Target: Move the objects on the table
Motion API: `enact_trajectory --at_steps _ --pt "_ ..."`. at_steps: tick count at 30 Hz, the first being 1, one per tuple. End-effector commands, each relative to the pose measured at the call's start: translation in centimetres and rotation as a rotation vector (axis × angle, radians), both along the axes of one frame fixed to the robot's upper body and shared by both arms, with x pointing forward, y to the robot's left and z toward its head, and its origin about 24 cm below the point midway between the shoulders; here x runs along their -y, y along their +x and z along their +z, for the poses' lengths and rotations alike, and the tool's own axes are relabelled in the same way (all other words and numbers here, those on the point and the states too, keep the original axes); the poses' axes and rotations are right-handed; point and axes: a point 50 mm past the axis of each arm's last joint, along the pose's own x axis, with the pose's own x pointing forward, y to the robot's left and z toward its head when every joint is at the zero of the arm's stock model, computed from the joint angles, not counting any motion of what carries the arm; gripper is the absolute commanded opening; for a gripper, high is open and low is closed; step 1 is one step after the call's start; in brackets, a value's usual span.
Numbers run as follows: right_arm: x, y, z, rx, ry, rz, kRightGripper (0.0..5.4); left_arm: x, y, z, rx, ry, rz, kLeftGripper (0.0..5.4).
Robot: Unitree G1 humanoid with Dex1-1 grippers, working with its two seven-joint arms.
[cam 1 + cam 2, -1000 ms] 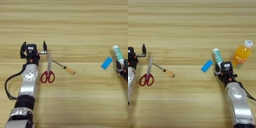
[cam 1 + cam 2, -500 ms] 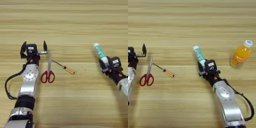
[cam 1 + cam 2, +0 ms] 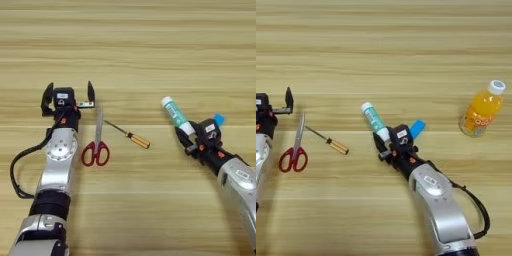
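While the left gripper (image 3: 68,95) rests near the table's (image 3: 130,40) left side with its two black fingers spread wide and nothing between them, the right gripper (image 3: 385,144) sits near the middle, closed on the lower end of the glue stick (image 3: 373,119).

The glue stick is a white tube with a green band and a white cap, lying tilted so the cap points up and to the left, away from the gripper. Just right of that gripper a blue eraser (image 3: 417,128) peeks out, partly hidden behind the wrist. The bottle (image 3: 482,111) stands upright well to the right, orange inside with a white cap.

On the left, red-handled scissors (image 3: 96,143) lie closed, blades pointing up toward the left gripper's right finger, which they almost reach. Just beside them the screwdriver (image 3: 129,135) lies slanted, thin shaft toward the scissors' blades, amber handle down and to the right.

Bare wood runs across the whole far half of the table. Open wood also lies between the screwdriver and the glue stick, and between the eraser and the bottle. No table edge shows in either view.
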Motion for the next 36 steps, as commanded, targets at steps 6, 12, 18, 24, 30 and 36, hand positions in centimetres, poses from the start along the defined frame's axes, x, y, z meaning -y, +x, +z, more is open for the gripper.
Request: enact_trajectory --at_steps 6,12,18,24,30,36 --pt "-0.8 -0.4 -1.1 -0.076 -0.011 0.047 1.70 0.1 0.0 0.0 -0.010 0.011 -0.003 5.40" --pt "-1.0 -0.5 -1.5 -0.099 -0.016 0.059 1.70 0.0 0.0 0.0 -0.010 0.010 -0.003 5.40" --pt "-1.1 -0.6 -1.7 -0.109 -0.017 0.068 1.70 0.0 0.0 0.0 -0.010 0.010 -0.003 5.40" --pt "-1.1 -0.6 -1.8 -0.113 -0.020 0.069 1.99 0.0 0.0 0.0 -0.010 0.010 -0.003 5.40" --pt "-1.1 -0.5 -1.4 -0.086 -0.018 0.060 2.59 0.0 0.0 0.0 -0.011 0.011 -0.003 5.40" --pt "-1.0 -0.2 -0.3 0.006 -0.007 0.040 3.20 0.0 0.0 0.0 -0.011 0.012 -0.004 5.40"
